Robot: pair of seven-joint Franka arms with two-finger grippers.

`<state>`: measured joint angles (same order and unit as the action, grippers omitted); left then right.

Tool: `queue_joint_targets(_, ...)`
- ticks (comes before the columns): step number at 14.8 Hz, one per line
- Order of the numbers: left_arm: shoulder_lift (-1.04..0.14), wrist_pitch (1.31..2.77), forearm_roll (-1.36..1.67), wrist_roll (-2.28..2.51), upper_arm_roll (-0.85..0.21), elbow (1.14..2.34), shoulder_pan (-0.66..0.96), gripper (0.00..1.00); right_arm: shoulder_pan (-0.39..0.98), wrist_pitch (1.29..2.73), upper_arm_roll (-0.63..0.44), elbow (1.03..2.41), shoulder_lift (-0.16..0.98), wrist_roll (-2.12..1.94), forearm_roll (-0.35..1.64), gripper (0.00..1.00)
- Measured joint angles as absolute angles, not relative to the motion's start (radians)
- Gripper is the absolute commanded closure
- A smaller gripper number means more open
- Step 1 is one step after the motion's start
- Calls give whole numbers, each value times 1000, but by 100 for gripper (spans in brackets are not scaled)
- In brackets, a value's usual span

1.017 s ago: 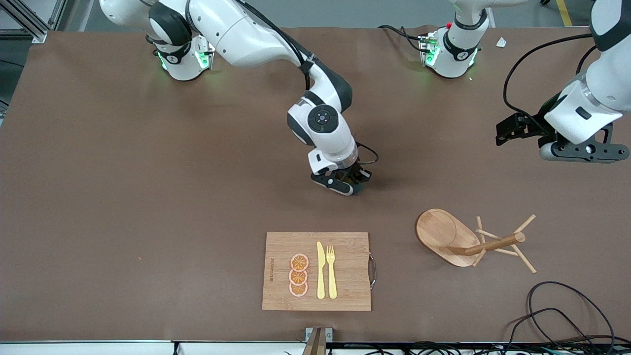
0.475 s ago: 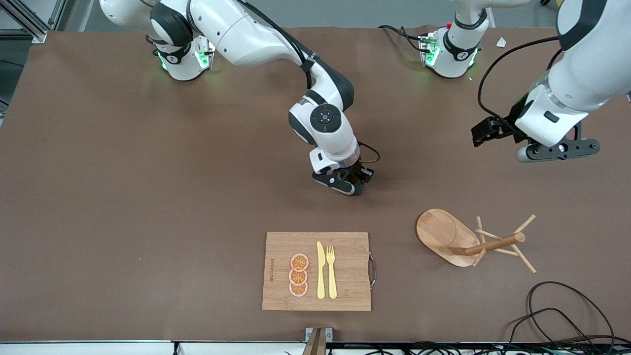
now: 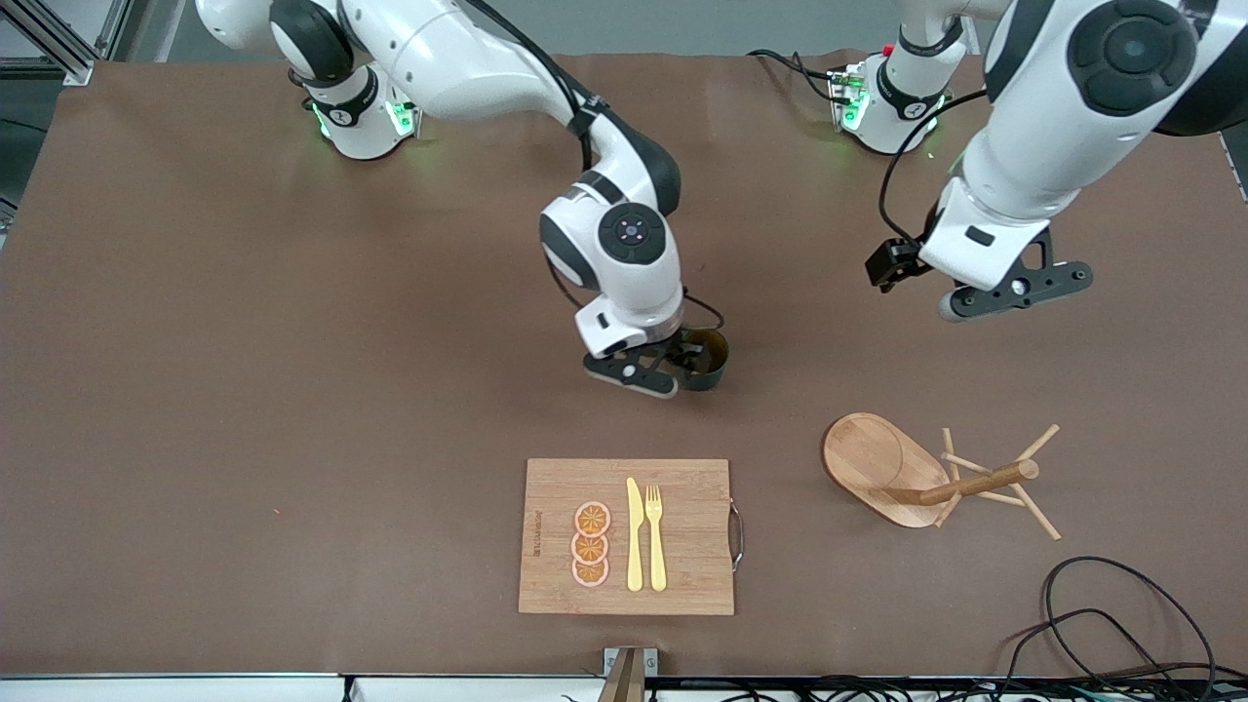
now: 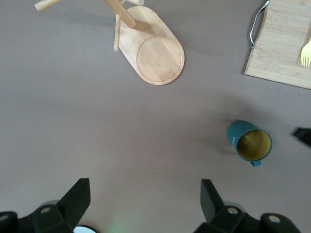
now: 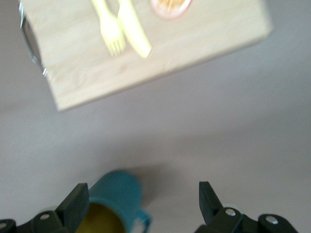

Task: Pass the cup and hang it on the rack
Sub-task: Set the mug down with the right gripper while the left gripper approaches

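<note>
Cup (image 3: 709, 359) stands upright on the surface, free, mid-table, farther from the front cam than the cutting board (image 3: 625, 536); right tool (image 3: 651, 373) is well above the table w/ fingers spread wide & empty, cup lower down, not between them. Left tool (image 3: 1014, 292) hangs over bare surface toward the left arm's end, fingers wide apart, nothing held, cup well apart from it. For the pickup, I'd come straight down & centre the fingers on the cup wall, keeping the handle outward for a peg on the mug tree (image 3: 926, 475).

No legible text; cutting board (image 3: 624, 536) edge marking too small.
</note>
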<state>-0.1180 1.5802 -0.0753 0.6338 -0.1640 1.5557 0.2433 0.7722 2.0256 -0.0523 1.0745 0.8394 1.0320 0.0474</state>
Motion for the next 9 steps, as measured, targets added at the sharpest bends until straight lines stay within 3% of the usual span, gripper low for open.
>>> queue_joint_targets(9, -275, 1649, -175, 1106, -175, 1529, 529, 0, 367, 1817, -58, 1094, 628, 420, 38, 0)
